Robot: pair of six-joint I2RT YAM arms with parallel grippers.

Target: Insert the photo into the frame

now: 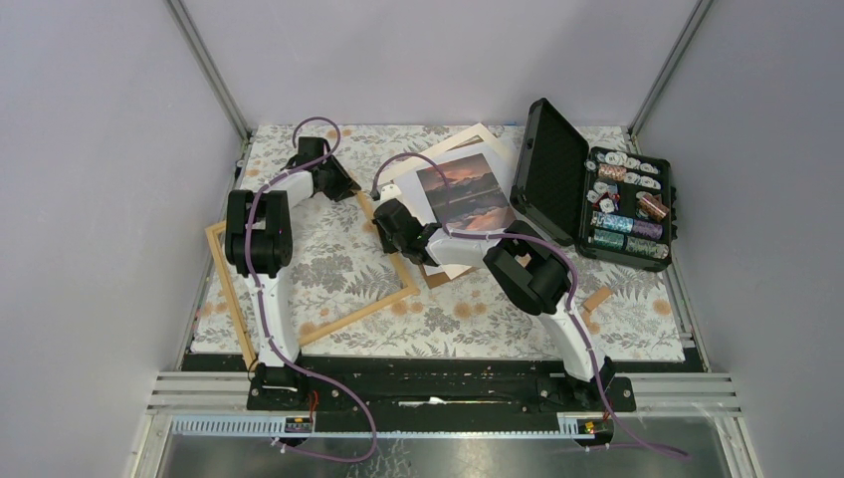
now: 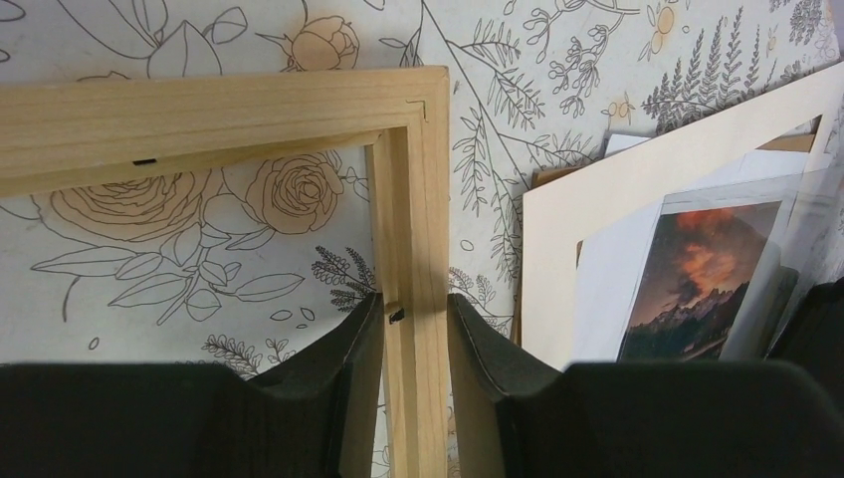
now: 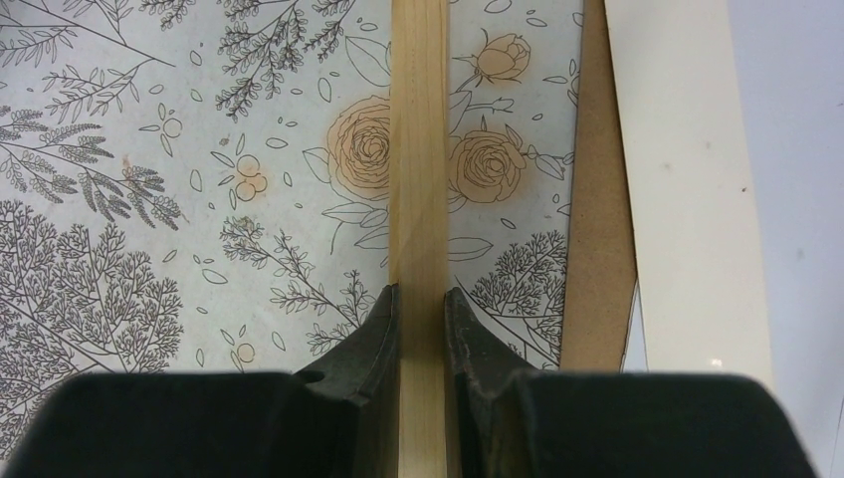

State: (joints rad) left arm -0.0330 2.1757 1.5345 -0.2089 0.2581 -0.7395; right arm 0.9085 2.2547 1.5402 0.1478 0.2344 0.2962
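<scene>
The frame [image 1: 368,307] lies flat and skewed on the floral tablecloth [image 1: 478,319], and both claws are on it, near its far corner. The left gripper [image 1: 338,184] straddles one rail just short of the mitred corner. In the left wrist view its fingers [image 2: 348,358] stand part open around the pale wood, not yet closed on it, with a small dark clip showing beside the inner lip. The right gripper [image 1: 383,224] comes in from the other side and is clamped on the same rail, further along. In the right wrist view the strip of wood [image 3: 418,149] runs straight up between the black fingers [image 3: 478,349], which are tight on both edges. The photo [image 1: 466,191] lies outside the frame, to the right of both claws and touched by neither. It rests face up on the cream mat [image 1: 468,136], with the brown backing board [image 1: 438,277] poking out beneath. From the left wrist, the photo [image 2: 702,274] shows beyond the right-hand finger, past the mat's [image 2: 597,199] border. From the right wrist, only the backing board [image 3: 597,199] and the mat [image 3: 687,179] show beside the held rail. An open black case [image 1: 547,169] with chips [image 1: 627,199] stands just right of the photo.
</scene>
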